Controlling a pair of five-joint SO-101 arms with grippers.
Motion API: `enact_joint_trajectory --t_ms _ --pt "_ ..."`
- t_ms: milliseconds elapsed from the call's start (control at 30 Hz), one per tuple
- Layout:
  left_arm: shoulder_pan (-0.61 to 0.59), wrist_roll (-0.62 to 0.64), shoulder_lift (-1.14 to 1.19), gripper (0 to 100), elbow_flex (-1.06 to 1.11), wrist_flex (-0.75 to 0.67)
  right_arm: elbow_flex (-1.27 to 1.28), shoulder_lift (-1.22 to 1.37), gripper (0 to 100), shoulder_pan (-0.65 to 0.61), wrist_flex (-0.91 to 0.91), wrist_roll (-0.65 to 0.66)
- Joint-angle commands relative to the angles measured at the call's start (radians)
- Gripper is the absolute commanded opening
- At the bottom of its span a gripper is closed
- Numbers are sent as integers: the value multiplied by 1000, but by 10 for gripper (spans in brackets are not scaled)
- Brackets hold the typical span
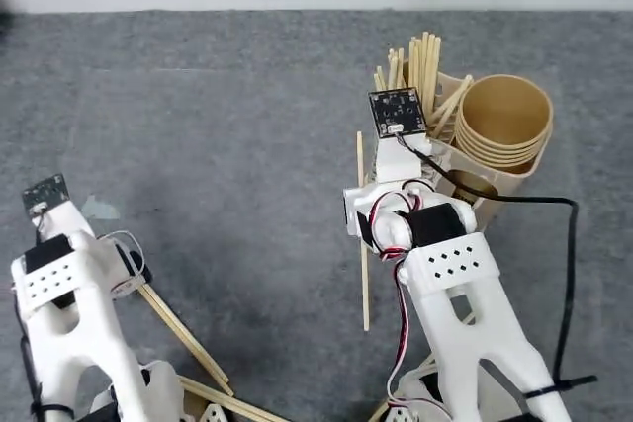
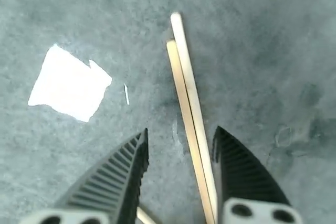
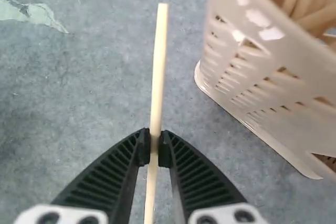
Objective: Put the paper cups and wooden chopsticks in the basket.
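From above, the basket (image 1: pixel 499 185) already held the paper cups (image 1: pixel 504 118) and many chopsticks (image 1: pixel 423 61). In the left wrist view, the left gripper (image 2: pixel 181 131) was wide open around two chopsticks (image 2: pixel 186 103), far from the basket and still to go. In the right wrist view, the right gripper (image 3: pixel 150 136) pinched one chopstick (image 3: pixel 157 61) beside the basket.

Left arm (image 1: pixel 69 323) and right arm (image 1: pixel 455 264) had white printed shells, black servos, dotted hole grids. Right arm carried red/white/black wiring plus a black cable (image 1: pixel 571 274). Fingers (image 3: pixel 113 177) were black, ridged.
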Motion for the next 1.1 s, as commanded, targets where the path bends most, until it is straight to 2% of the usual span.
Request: enact_joint_trajectory --t_ms 0,167,333,500,600,667,933,1067 --pt "-2 12 0 198 28 -52 -8 -35 8 10 -16 -11" --pt "0 14 0 198 90 -127 -8 -35 8 10 -16 -11" --pt "41 14 20 197 108 -133 -8 -39 8 8 -16 -11" --pt "138 95 173 127 82 -172 -6 -42 8 8 -15 -11" --pt "172 106 273 59 64 -232 -6 -44 8 8 -15 -11" --pt "176 106 321 10 22 -210 -6 -44 8 8 -15 -9" --pt "184 107 374 12 -41 -212 -6 -44 8 12 -15 -5" --pt "229 115 344 12 -107 -203 -6 -44 8 12 -15 -5"
